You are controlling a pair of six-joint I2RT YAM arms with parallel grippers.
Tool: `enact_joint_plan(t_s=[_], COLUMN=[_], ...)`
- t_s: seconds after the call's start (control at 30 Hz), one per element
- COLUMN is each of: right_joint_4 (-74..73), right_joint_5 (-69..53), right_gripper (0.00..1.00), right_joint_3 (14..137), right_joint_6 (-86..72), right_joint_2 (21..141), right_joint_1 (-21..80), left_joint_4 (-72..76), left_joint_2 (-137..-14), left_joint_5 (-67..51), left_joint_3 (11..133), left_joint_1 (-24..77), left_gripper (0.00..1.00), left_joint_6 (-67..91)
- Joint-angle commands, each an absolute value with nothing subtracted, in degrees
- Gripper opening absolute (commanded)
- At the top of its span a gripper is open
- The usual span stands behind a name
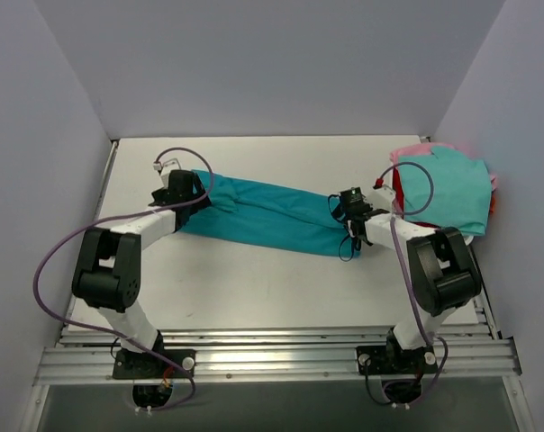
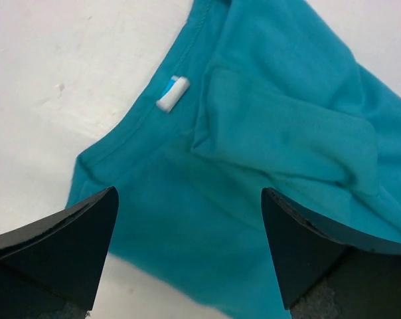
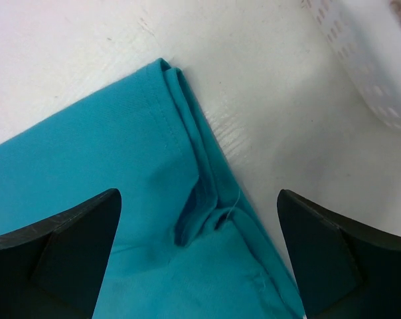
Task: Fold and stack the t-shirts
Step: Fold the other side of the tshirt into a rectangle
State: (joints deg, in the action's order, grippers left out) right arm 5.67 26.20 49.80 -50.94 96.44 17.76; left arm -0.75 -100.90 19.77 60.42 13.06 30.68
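A deep teal-blue t-shirt [image 1: 267, 214] lies on the table as a long folded strip running from upper left to lower right. My left gripper [image 1: 187, 196] hangs over its left end, jaws open and wide apart, the collar with its white tag [image 2: 172, 94] below them. Over the strip's right end stands my right gripper [image 1: 346, 214], open too, above the folded hem corner [image 3: 204, 206]. Nothing is held between either pair of fingers. More t-shirts, an aqua-green one [image 1: 448, 191] on top with pink and red edges showing, are piled at the right.
A white perforated plastic basket [image 3: 360, 46] holds the pile at the table's right edge. Grey walls close in the table [image 1: 254, 288] on three sides. A metal rail [image 1: 272, 355] carries both arm bases at the near edge.
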Motion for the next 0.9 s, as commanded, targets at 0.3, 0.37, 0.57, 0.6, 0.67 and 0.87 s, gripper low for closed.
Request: enact_joint_plan(t_s=[0.3,0.37,0.57,0.6,0.67,0.87], right_joint_4=[7.3,7.3,12.6,13.9,14.2,18.1], right_joint_5=[23.2,21.1,8.8,7.3,2.9,-5.8], right_gripper=[0.93,0.93,0.92,0.92,0.92,0.92], right_joint_3=[57.3,64.6,83.3,85.3,91.5,100.4], right_joint_6=[-46.0,-43.2,-36.1,-35.9,-35.5,-35.9], right_joint_2=[88.1,91.9,110.4,112.4,118.0,128.9], right_joint_1=[25.4,27.7,34.5,34.8,35.2,35.9], left_joint_4=[-2.1,-2.0,-1.3,-1.0,1.3,2.8], left_joint_2=[-84.0,-84.2,-85.9,-85.8,-85.4,-87.3], left_joint_5=[29.4,29.5,29.1,28.8,28.0,27.0], left_joint_3=[57.7,57.7,57.4,57.0,55.9,57.3], left_joint_1=[14.9,14.9,14.7,14.8,14.8,12.9], left_gripper=[0.97,0.97,0.94,0.94,0.94,0.94], left_joint_6=[31.7,31.6,32.3,32.6,32.5,29.9])
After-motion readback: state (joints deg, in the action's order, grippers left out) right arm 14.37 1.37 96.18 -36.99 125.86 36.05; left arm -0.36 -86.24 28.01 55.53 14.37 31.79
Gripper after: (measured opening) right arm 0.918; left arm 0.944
